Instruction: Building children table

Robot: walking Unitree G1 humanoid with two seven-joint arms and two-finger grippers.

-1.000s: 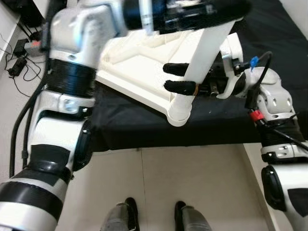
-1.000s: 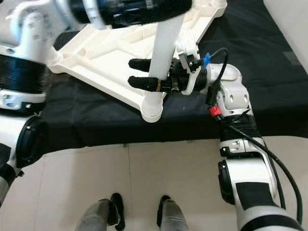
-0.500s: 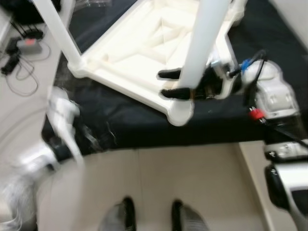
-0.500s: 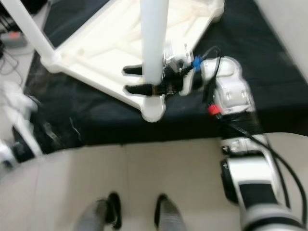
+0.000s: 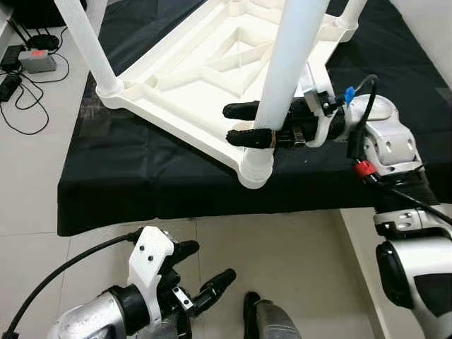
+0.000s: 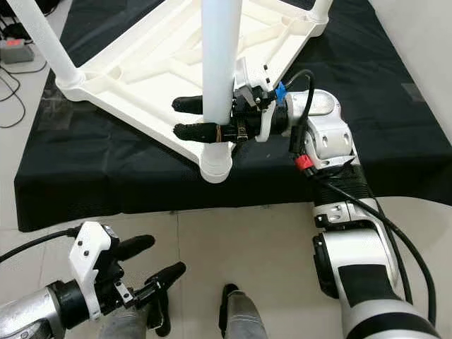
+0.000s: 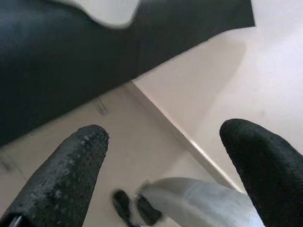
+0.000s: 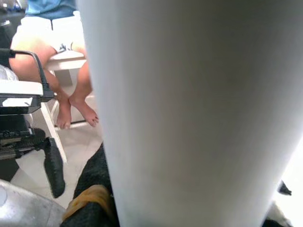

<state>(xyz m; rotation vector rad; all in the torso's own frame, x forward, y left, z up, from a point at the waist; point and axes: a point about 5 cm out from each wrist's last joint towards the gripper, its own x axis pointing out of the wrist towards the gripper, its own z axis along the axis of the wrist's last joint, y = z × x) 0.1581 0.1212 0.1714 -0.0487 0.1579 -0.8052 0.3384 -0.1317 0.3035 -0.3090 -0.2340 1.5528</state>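
Table leg (image 5: 286, 67) stands upright in the near corner socket, our right gripper (image 5: 244, 123) clamped around it. Our left gripper (image 5: 201, 272) hangs low near the floor, fingers apart.

Black cloth (image 5: 134, 176), floor cables (image 5: 28, 78)

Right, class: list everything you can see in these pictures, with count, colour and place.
Children's table top: one, white, upside down on the black cloth.
Table legs: three visible, white, standing up from the corners.
Black cloth: one, covering the platform.
Cables and power adapters: several, black and grey, on the floor at left.
Seated person: one, bare legs, beyond the leg.
Right gripper: black fingers either side of the nearest leg.
Left gripper: open, low over the floor.
Another person's legs: grey trousers, black shoes, below.
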